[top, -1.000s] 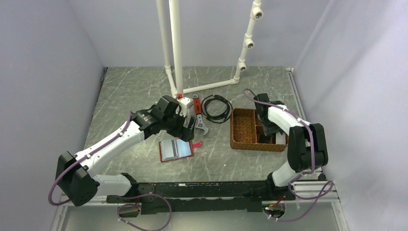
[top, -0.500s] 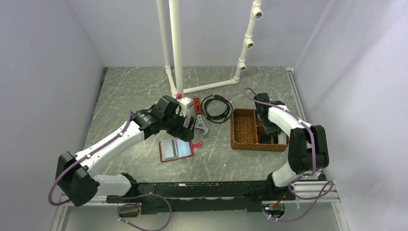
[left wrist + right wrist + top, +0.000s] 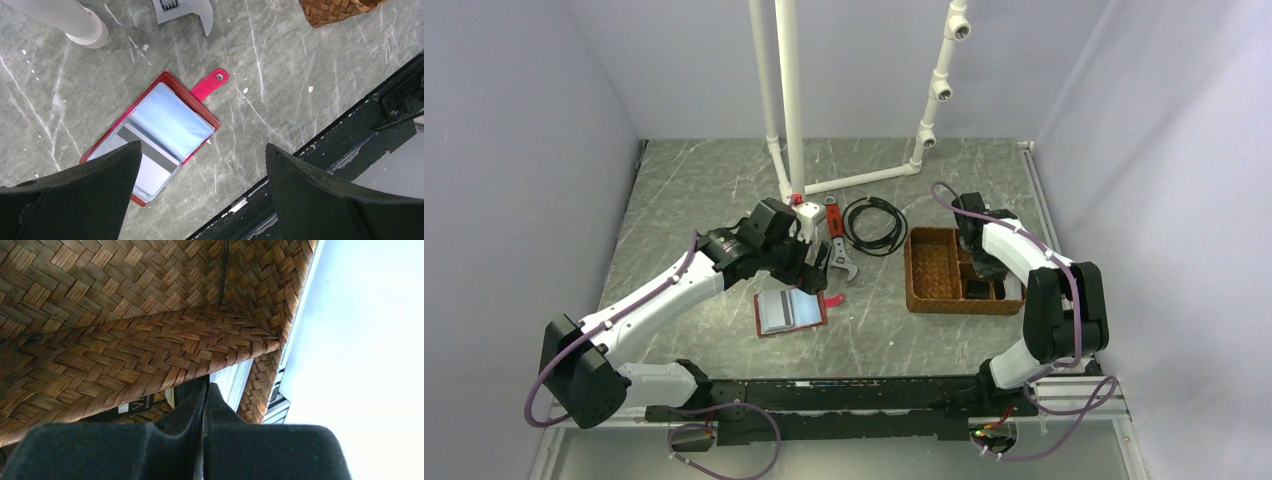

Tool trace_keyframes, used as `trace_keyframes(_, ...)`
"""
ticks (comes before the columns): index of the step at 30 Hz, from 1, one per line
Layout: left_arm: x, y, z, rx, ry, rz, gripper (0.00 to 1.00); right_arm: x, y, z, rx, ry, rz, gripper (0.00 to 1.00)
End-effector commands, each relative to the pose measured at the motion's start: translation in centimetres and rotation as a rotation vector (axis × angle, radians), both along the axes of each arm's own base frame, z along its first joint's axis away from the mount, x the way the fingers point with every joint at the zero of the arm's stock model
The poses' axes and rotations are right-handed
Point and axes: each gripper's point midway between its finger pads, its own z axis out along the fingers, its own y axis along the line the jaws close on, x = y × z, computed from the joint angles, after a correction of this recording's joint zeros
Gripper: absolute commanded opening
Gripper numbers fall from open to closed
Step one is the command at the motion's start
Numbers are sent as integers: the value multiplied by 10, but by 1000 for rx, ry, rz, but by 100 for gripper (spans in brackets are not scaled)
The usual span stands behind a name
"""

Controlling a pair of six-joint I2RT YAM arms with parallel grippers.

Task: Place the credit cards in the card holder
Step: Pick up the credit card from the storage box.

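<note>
Near the right edge of the counter, inside the brown woven tray (image 3: 929, 265), the right gripper (image 3: 202, 390) is reaching down into one of the small compartments on the tray's right side. Its two fingers are pressing together, with only a thin dark line between them. A stack of pale credit cards (image 3: 231, 381) is standing on edge just beside the fingertips, leaning on the tray wall behind the woven divider (image 3: 150, 355). I cannot tell if a card's edge is being pinched or is only touching a finger.

I am judging each card to be light, thin and stiff, with smooth faces that are probably slipping easily between the pads. The best hold seems to be a pinch across the two flat faces at the upper free edge, because the wall and the divider are leaving little room lower down.

Toward the near edge, left of the middle, the card holder (image 3: 172, 117) is lying open and flat with its snap tab (image 3: 210, 85) pointing away from it. A striped card (image 3: 152, 167) seems to be sitting in its clear pocket. The holder is looking soft and light, so it is likely sliding on the smooth stone if pushed. The left gripper (image 3: 202, 145) is hovering above it, fingers wide apart and holding nothing.
</note>
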Motion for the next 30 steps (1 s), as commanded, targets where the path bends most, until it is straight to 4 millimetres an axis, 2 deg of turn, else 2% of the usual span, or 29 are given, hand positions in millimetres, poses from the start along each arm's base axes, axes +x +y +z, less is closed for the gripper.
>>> trace_keyframes(1, 0, -2, 4, -13, -21, -29, 100, 4, -6, 17, -36, -26, -3, 0)
trace_keyframes(9, 1, -2, 2, -6, -14, -28, 100, -4, 8, 26, 46, -27, 48, 0)
trace_keyframes(15, 1, -5, 0, -13, -1, -35, 100, -15, 9, 41, 58, -75, 47, 0)
trace_keyframes(20, 1, -6, -1, -30, 16, -40, 99, -10, 8, 53, 47, -135, 30, 0)
trace_keyframes(25, 2, -6, -3, -48, 34, -35, 99, 4, -2, 72, -21, -262, -122, 0)
trace_keyframes(30, 3, -5, -6, -52, 57, -27, 100, -7, -13, 94, -120, -318, -430, 0)
